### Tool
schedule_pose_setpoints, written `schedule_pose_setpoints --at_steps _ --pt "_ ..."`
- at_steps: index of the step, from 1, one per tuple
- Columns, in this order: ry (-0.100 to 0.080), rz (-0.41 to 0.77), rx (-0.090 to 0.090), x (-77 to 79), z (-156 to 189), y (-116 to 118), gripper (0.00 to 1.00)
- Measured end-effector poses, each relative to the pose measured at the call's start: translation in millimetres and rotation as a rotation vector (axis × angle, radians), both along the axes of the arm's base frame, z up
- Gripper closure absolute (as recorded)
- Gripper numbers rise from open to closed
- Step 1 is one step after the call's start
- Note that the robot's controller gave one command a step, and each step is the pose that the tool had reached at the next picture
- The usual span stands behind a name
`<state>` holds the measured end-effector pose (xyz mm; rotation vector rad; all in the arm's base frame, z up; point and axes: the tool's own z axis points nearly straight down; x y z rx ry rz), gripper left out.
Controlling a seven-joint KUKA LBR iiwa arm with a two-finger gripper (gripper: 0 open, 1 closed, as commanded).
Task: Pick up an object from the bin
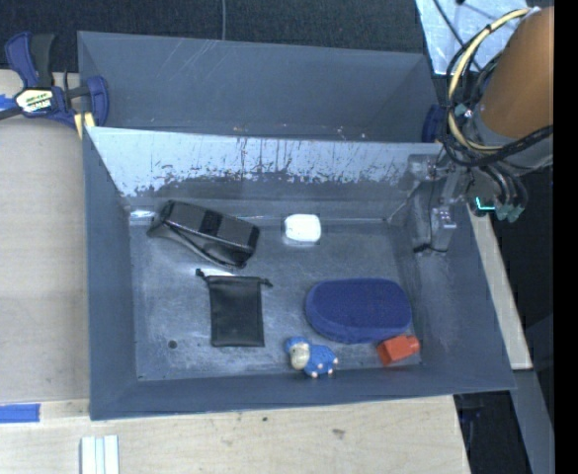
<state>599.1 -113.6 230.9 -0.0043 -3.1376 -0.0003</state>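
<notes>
Grey metal is all round me: the bin [269,87] has sloping walls and a scuffed flat floor, and my gripper [433,237] hangs low at the right end of that floor, close to the right wall and towards the far corner. From this angle I cannot tell how wide the gripper is set, or whether it has hold of anything. Beneath it I see bare floor rather than any of the loose things. Above it sit my wrist's orange cover [526,72] and a loop of cables [463,77].

Nearest to me is a blue oval padded case [358,309], lying flat towards the front of the bin and a little to my left, apart from the gripper. Just beyond it, in the front right corner, is a small red block [399,349], just beside the case's edge.

Further left along the back of the floor lies a small white rounded piece [303,229], on its own and well apart from me. At the front edge, left of the red block, is a small blue and white toy figure [311,356], just beside the case.

Further off again, a black drawstring pouch [236,312] lies flat near the middle. Farthest from me, by the back left of the floor, a black stapler-like device [209,231] rests at a slant.
</notes>
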Motion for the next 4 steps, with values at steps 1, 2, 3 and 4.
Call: schedule_pose_setpoints --at_steps 1,2,3,4 --pt "0.003 0.015 0.002 -61.9 -124.7 36.6 0.00" --pt "-0.005 0.044 -0.002 -77.1 -161.3 50.3 0.00" --pt "-0.011 0.044 -0.003 -74.9 -157.3 50.0 1.00" --pt "-0.016 0.045 -0.001 -68.6 -31.3 68.2 1.00"
